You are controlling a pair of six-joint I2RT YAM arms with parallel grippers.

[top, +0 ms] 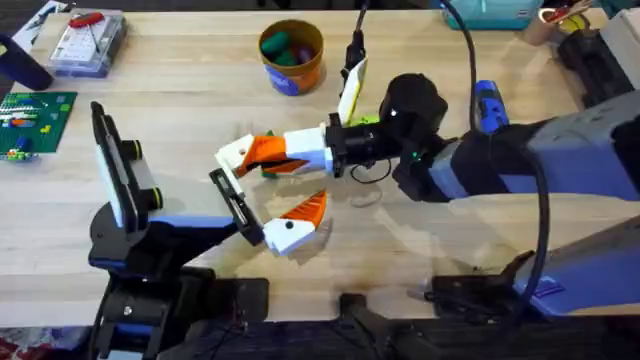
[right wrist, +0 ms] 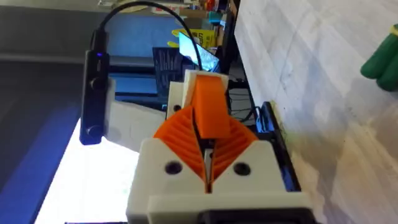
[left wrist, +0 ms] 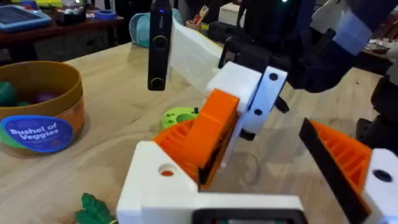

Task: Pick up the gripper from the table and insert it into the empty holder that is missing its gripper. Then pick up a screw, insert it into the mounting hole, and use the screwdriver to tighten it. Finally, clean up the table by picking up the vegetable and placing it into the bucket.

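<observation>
My right gripper [top: 283, 150] reaches in from the right and is shut on the gripper [top: 243, 153], an orange ribbed wedge with a white base plate. The right wrist view shows the orange pads [right wrist: 180, 130] clamped on its body [right wrist: 208, 109]. It sits in the holder [top: 231, 197], at the end of the black bar on my left gripper [top: 268, 190], which stands open with a single other orange finger [top: 303, 213]. In the left wrist view the white base plate [left wrist: 158, 180] with its hole sits low beside that finger [left wrist: 348, 162]. The blue screwdriver [top: 487, 106] lies at the right. The bucket [top: 291, 57] stands at the back. A green vegetable [top: 270, 171] lies under the held piece.
The black wrist camera [top: 355, 48] with a cable and its white mount [top: 351, 90] stand out from the right gripper. A clear parts box [top: 90, 42] and a green board [top: 35, 120] sit at the far left. The bucket [left wrist: 40, 118] holds other vegetables.
</observation>
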